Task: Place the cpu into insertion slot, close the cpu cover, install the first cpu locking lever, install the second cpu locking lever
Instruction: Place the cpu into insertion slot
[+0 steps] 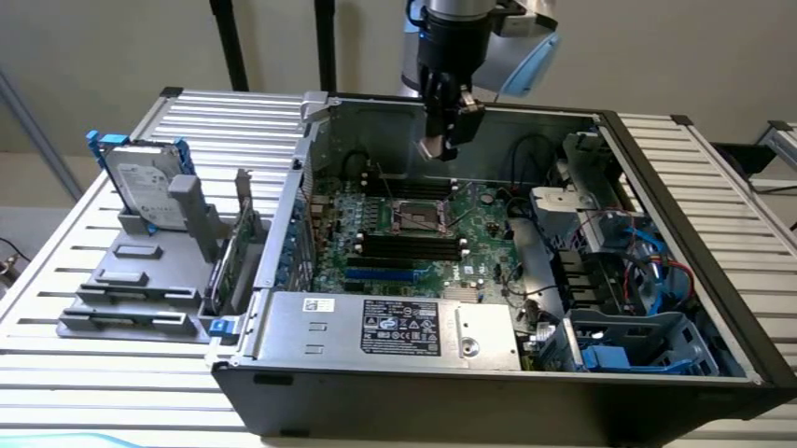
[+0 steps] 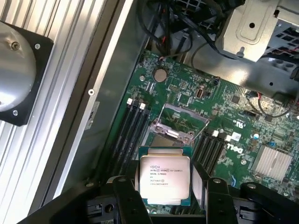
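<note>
First step in hand: the cpu [image 2: 165,179] sits clamped between the jaws, the insertion slot [image 2: 161,141] below and just ahead of them, cpu cover [image 2: 183,119] apparently raised; seating calls for a square, level descent

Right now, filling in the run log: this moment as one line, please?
gripper: shut on cpu | cpu: held above motherboard, not seated | insertion slot: empty | cpu cover: raised open
</note>
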Action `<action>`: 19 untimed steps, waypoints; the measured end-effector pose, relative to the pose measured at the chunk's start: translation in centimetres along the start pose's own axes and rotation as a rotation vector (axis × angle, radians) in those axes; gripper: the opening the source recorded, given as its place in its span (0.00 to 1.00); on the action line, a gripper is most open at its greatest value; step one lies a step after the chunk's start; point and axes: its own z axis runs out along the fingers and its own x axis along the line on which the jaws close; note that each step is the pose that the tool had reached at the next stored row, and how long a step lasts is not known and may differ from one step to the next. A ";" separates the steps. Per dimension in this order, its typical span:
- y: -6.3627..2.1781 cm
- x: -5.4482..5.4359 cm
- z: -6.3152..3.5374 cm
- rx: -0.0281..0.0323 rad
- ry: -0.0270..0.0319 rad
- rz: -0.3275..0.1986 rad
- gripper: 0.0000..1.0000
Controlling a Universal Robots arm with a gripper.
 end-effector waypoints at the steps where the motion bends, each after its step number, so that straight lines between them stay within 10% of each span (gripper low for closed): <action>1: -0.01 0.0 0.07 0.0013 -0.0004 0.016 0.54; 19: -0.10 0.0 1.82 0.0216 -0.0111 0.319 0.54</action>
